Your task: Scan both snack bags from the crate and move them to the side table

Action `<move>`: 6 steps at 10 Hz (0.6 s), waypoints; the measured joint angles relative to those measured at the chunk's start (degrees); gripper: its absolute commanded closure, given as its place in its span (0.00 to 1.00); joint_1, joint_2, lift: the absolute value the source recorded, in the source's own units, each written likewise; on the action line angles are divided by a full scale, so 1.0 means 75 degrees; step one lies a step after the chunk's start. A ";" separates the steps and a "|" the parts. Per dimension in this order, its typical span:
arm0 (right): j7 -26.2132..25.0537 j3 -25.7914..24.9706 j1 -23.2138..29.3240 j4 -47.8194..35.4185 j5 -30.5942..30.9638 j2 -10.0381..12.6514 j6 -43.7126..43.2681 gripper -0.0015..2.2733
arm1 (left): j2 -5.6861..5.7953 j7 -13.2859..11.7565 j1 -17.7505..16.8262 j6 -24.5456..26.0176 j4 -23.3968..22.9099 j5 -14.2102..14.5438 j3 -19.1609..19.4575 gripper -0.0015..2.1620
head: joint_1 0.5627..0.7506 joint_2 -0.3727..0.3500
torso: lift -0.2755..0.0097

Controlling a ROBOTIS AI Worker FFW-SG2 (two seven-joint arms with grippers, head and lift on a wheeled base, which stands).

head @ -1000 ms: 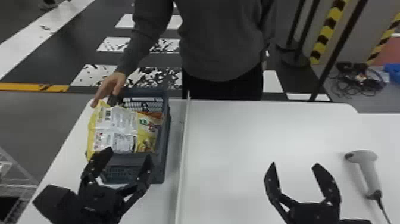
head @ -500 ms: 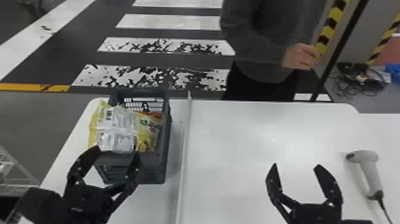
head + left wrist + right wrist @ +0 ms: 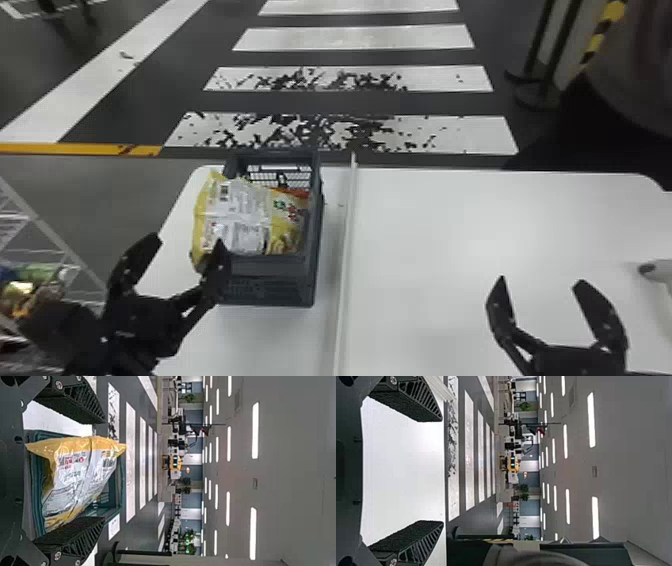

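A crinkled yellow-and-silver snack bag [image 3: 240, 217] is showing its barcode [image 3: 224, 192] while the left gripper [image 3: 187, 240] and right gripper [image 3: 541, 280] are gaping wide, empty.

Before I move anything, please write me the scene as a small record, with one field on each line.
crate: gray, on the table, left of the white divider
left bag: in the crate, bulging over its left rim
right bag: in the crate, partly covered
left gripper: open, empty, near the crate
right gripper: open, empty, right of the divider
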 measured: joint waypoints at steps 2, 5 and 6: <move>0.0000 0.0001 -0.0065 0.0063 0.0000 0.0009 0.0074 0.03 | -0.0001 -0.0077 -0.0276 0.0017 0.0336 0.0092 0.0203 0.06 | 0.70 0.73 | 0.62; 0.0000 0.0007 -0.0146 0.0093 0.0000 0.0010 0.0244 0.03 | -0.0016 -0.0389 -0.0905 0.0190 0.1037 0.0089 0.0339 0.06 | 0.70 0.75 | 0.62; 0.0000 0.0011 -0.0156 0.0094 0.0000 0.0010 0.0262 0.03 | -0.0013 -0.0526 -0.1120 0.0304 0.1231 0.0079 0.0342 0.06 | 0.70 0.75 | 0.62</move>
